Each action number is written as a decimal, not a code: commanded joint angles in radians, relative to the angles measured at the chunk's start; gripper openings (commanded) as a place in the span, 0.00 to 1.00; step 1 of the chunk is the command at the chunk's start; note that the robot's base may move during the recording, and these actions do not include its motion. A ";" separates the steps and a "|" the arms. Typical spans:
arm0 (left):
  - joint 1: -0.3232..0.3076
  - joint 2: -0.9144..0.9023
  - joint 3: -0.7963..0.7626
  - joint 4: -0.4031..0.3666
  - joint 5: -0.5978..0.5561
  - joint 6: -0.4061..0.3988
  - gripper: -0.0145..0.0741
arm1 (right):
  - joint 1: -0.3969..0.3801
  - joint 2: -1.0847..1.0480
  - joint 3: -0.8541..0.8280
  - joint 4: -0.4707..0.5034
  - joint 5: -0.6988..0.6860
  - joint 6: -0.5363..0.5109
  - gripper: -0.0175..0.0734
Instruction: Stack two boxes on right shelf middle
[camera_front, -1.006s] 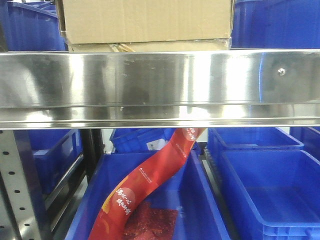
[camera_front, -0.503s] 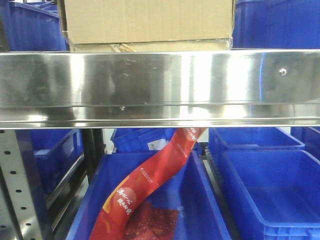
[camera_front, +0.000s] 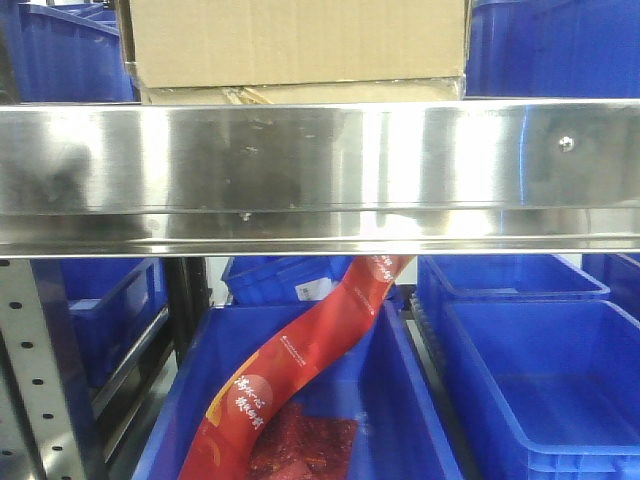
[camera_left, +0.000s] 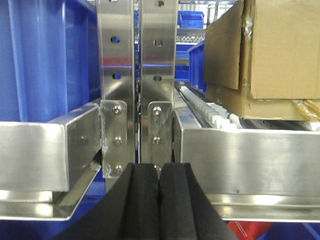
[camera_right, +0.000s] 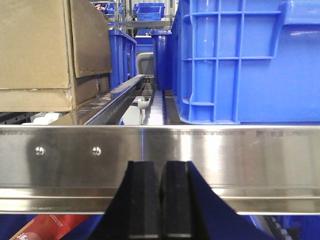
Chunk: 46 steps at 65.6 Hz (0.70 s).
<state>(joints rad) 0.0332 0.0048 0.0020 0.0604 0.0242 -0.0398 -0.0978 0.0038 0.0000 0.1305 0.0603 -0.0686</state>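
Setting: warehouse or stockroom storage aisle.
Racking: stainless-steel shelf (camera_front: 320, 170) on grey perforated uprights (camera_left: 137, 75), directly ahead of both wrist cameras.
Flow lanes: white rollers (camera_left: 212, 112) on the shelf deck, beyond the left gripper (camera_left: 159, 200).
Containers: blue plastic bins (camera_right: 245, 60) above the right gripper (camera_right: 161, 200); more bins (camera_front: 540, 380) below the rail.
Stock: cardboard boxes (camera_front: 295, 45) on the shelf.

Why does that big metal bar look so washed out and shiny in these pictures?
Front view: the shelf rail mirrors room light, glare whitening its right half. Right wrist view: softer glare along the rail, sharp blue bin. Left wrist view: close gripper pads dark, slightly soft.
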 joint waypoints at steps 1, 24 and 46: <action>0.003 -0.005 -0.002 -0.013 -0.024 -0.008 0.06 | 0.000 -0.004 0.000 -0.002 -0.017 0.000 0.01; 0.003 -0.005 -0.002 -0.008 -0.024 -0.050 0.06 | 0.000 -0.004 0.000 -0.002 -0.017 0.000 0.01; 0.003 -0.005 -0.002 -0.008 -0.024 -0.050 0.06 | 0.000 -0.004 0.000 -0.002 -0.017 0.000 0.01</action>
<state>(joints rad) 0.0332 0.0048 0.0020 0.0526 0.0174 -0.0824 -0.0978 0.0038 0.0000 0.1305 0.0603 -0.0686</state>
